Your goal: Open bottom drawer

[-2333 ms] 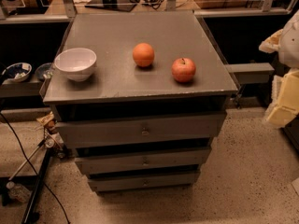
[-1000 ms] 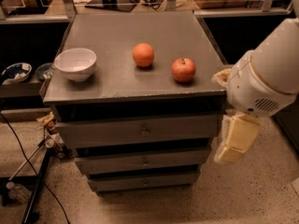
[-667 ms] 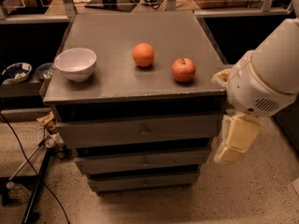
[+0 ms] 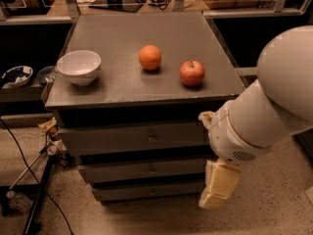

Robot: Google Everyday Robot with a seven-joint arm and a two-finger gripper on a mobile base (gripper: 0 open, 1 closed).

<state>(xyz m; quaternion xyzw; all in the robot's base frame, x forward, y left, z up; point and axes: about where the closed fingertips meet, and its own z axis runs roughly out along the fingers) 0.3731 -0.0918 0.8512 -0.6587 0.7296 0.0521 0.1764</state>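
The gripper hangs low beside the cabinet's right front corner, level with the shut bottom drawer, probably to reach its knob; it is fully open.

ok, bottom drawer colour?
Thin metal bottom drawer: grey, camera view; cream gripper at its right end.

My arm runs off the right edge, and my hand, low beside the counter, hides the right end of the bottom drawer
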